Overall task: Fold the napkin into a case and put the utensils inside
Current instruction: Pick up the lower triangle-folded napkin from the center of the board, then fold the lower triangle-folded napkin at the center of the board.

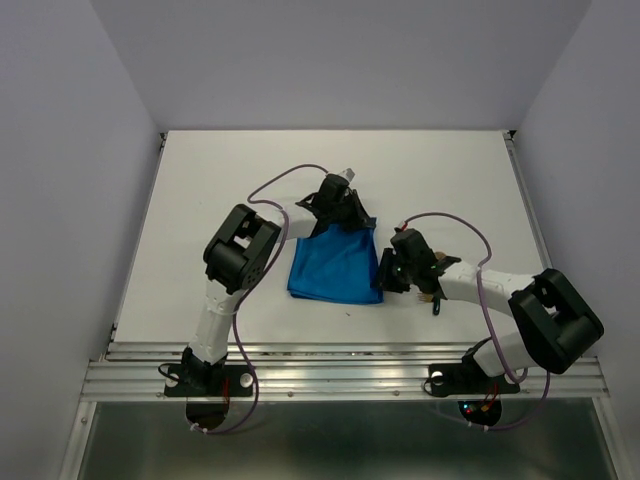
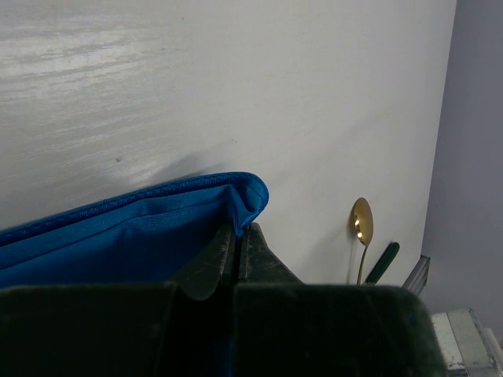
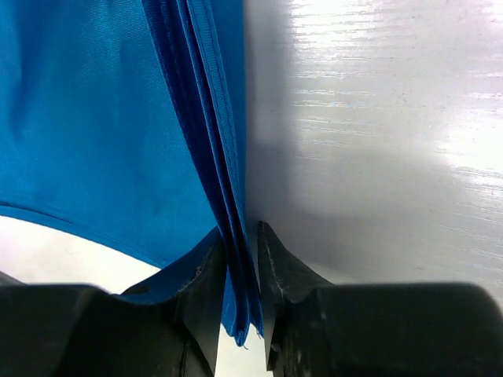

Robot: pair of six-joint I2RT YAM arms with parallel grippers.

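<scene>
The blue napkin [image 1: 335, 265] lies folded in layers on the white table [image 1: 220, 190], its right side lifted. My left gripper [image 1: 347, 218] is shut on its far right corner [image 2: 247, 196]. My right gripper [image 1: 386, 272] is part open around the layered near right edge [image 3: 228, 236], which hangs between its fingers. In the left wrist view the gold spoon [image 2: 361, 224] lies on the table to the right, with a dark green handle [image 2: 383, 261] beside it. In the top view the utensils [image 1: 432, 298] are mostly hidden under the right arm. No finished case shows.
The table's side walls [image 1: 60, 200] rise on the left and right. A metal rail [image 1: 340, 370] runs along the near edge by the arm bases. Cables loop over both arms.
</scene>
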